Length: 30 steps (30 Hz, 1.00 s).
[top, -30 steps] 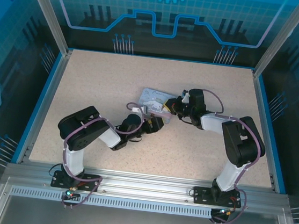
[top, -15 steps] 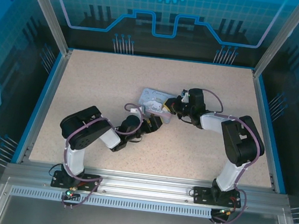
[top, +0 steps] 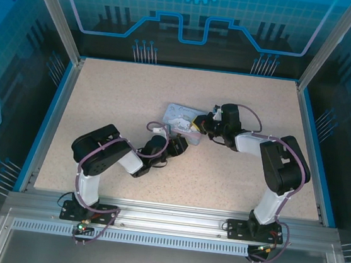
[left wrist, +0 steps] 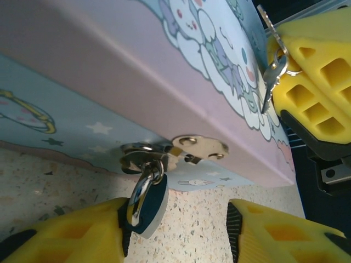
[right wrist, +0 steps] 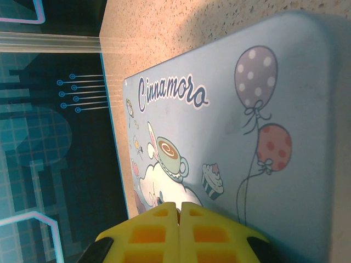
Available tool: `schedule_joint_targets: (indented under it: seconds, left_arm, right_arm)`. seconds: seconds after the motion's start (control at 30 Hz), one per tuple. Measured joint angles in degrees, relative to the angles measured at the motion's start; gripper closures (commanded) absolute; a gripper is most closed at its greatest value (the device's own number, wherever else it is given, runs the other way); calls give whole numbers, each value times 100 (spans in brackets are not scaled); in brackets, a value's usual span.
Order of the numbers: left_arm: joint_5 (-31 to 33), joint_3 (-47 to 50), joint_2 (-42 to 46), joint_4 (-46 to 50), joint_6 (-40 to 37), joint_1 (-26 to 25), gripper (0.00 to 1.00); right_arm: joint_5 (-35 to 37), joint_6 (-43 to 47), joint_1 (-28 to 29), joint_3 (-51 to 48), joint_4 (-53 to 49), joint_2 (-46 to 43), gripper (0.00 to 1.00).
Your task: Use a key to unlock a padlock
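Observation:
The padlock [left wrist: 149, 203], dark blue with a silvery shackle, hangs from the metal hasp [left wrist: 186, 149] on the front of the pale lavender tin [left wrist: 137, 71]. My left gripper [left wrist: 178, 230] is open around it, low at the tin's front. The padlock's body rests against the left finger's pad, and the right finger [left wrist: 263, 235] stands well apart. My right gripper [right wrist: 179, 211] is shut over the tin's lid [right wrist: 236, 137]. In the left wrist view its yellow fingers [left wrist: 315, 82] pinch the small metal key [left wrist: 272, 66], whose blade points down towards the lid.
The tin [top: 179, 114] lies mid-table on the speckled tabletop [top: 122, 94], with the left gripper [top: 179, 143] at its near side and the right gripper [top: 203, 126] at its right end. Blue rails and glass walls ring the table.
The left arm has shifted slightly at the tin's front, its gripper edging a little to the left. The right arm has stayed in place.

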State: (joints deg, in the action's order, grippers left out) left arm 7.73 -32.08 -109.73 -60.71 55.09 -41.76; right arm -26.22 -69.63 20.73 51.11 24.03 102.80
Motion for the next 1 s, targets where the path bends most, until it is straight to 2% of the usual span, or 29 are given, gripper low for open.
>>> schedule_joint_targets:
  seconds: [0.23,0.47,1.0]
  left_arm:
    - [348,-20,-9,107,17,-107,61]
    - [595,-42,-48,127,52,-177,62]
    - [835,-155,-133,245,55,-229,72]
  right_arm:
    - [2,-2,0,0,0,-2,100]
    - [2,-2,0,0,0,0,100]
    - [4,-57,26,0,2,0,100]
